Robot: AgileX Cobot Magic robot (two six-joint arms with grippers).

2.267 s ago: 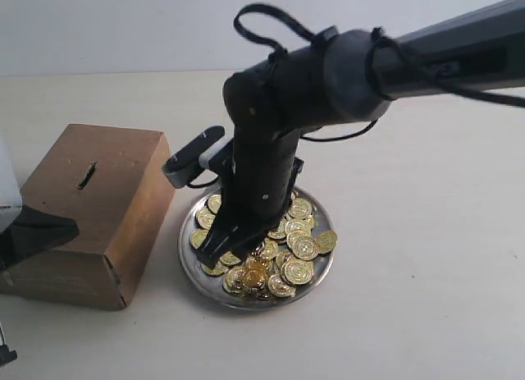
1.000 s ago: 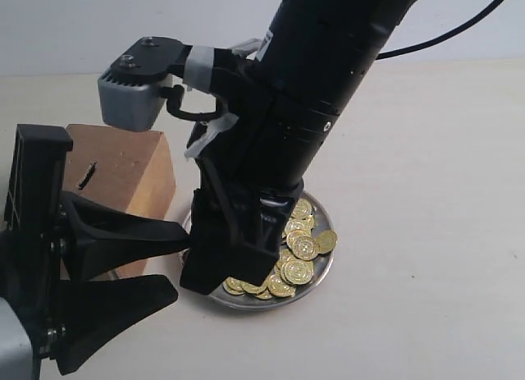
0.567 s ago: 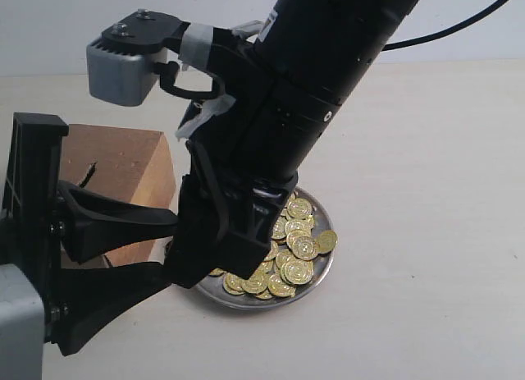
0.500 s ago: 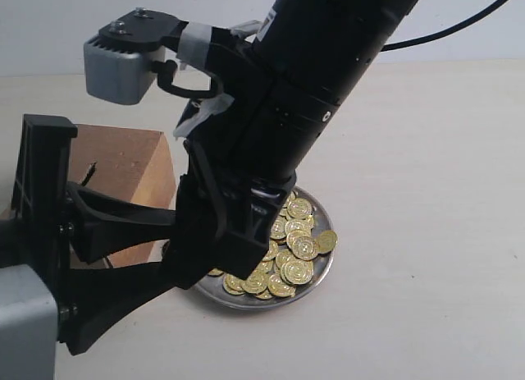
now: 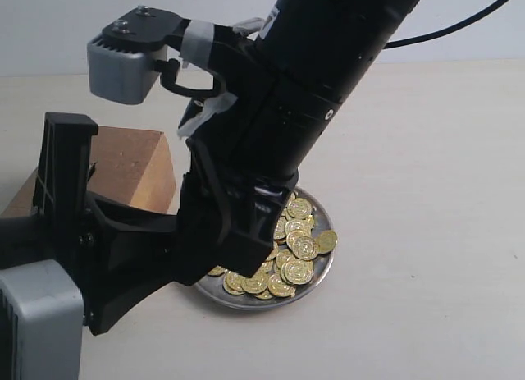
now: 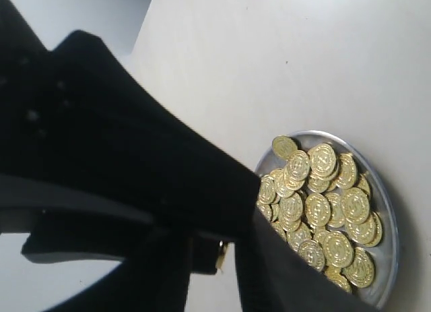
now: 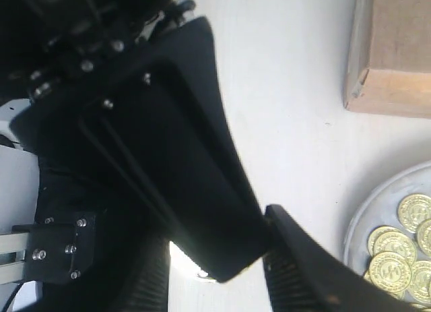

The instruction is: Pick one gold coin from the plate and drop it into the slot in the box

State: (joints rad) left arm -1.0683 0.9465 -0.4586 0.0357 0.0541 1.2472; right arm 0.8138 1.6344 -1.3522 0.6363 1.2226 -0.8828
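From right fingers (image 5: 217, 253), grip not discernible, box (image 5: 135, 162) at 10 o'clock; left fingers (image 5: 131, 224) spread, nearer, between.

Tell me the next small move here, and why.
Probably ease the left gripper a little closer. Its fingers stand open beside the right gripper, which is raised over the plate, and the left wrist view shows what looks like a gold coin at that tip. The box sits on the left arm's side, so a handover seems likely.
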